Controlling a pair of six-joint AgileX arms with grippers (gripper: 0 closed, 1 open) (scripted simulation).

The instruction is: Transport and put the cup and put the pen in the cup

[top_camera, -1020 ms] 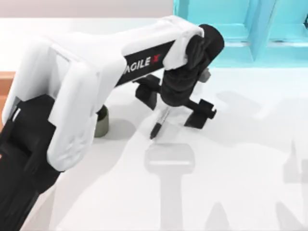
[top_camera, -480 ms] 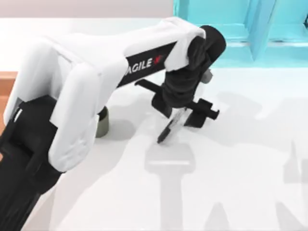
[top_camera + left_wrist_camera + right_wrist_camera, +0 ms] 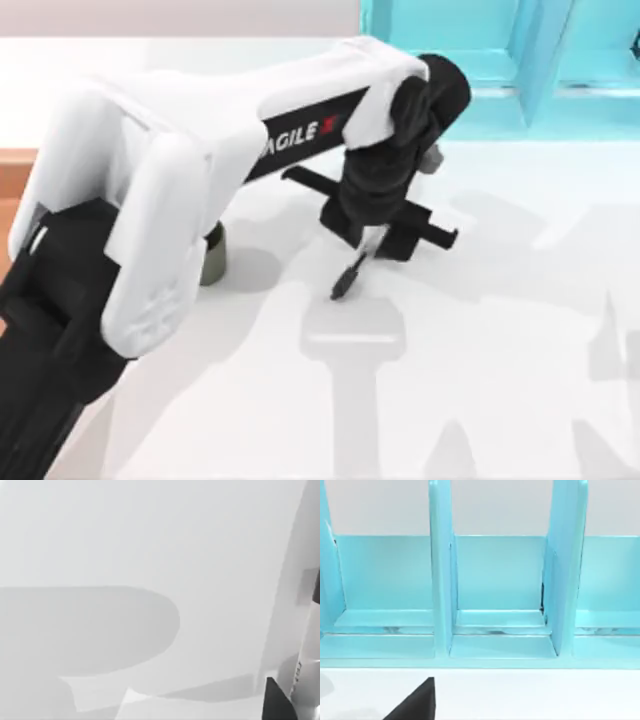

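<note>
Top view: the left arm is stretched from the bench's near-left corner toward the middle. The left gripper (image 3: pixel 368 232) is pointed down over the centre of the bench (image 3: pixel 520 340), and the pen (image 3: pixel 353 268) is clamped between its fingers. The pen is held tilted, its upper part hidden in the gripper and its dark tip hanging lower, toward the near edge; whether the tip is touching the bench cannot be told. The cup (image 3: pixel 211 254) is seen upright on the bench, left of the gripper and well apart from it, partly covered by the white arm link. A turquoise rack (image 3: pixel 480 70) is placed along the far edge, toward the far-right corner. The right gripper's state cannot be told here.

Left wrist view: bare white bench surface (image 3: pixel 150 540) with soft grey shadows is shown. A dark part of the left gripper (image 3: pixel 275 702) is cut off at one corner of the picture, with a pale strip beside it that cannot be identified for sure.

Right wrist view: the turquoise rack (image 3: pixel 495 580) is seen face-on, split by upright dividers into open compartments, standing on the white bench (image 3: pixel 530 700). A black wedge (image 3: pixel 417 705) is cut off at the picture's border; what it belongs to cannot be told.
</note>
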